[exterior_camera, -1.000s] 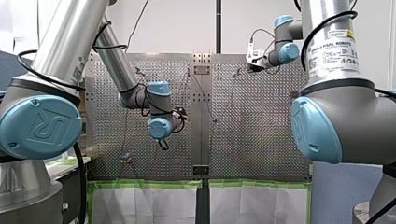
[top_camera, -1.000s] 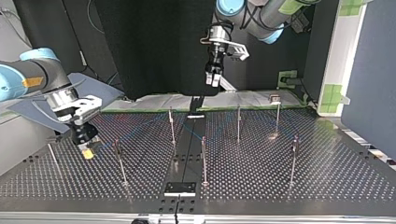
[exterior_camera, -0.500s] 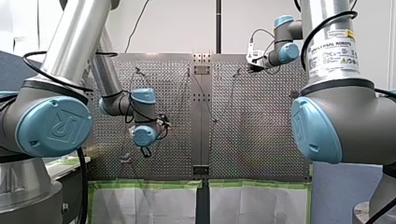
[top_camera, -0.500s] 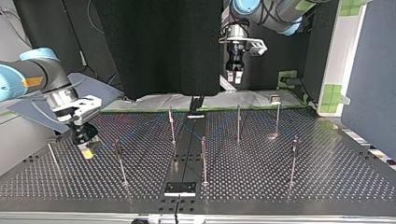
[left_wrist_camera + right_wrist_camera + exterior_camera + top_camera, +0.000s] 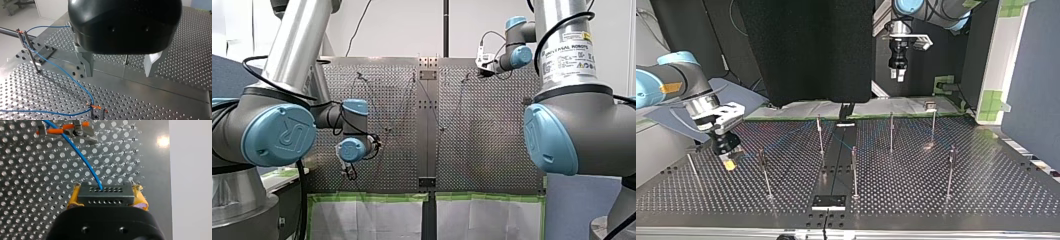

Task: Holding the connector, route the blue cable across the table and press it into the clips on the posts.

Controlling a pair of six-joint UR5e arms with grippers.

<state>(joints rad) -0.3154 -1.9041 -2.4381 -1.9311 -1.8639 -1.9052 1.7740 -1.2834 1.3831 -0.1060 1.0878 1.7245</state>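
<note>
Two clips at least are seen threaded by cable (more posts seem to remain), connector pinched in right gripper, left gripper spread, empty.

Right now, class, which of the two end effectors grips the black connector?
My right end effector: its yellow pads clamp the connector; my left end effector hangs open, empty.

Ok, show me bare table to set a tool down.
Free: perforated metal table between the thin steel post at the top view's middle and another rightward. Crowded: around my right gripper, where the thin blue cable runs.
</note>
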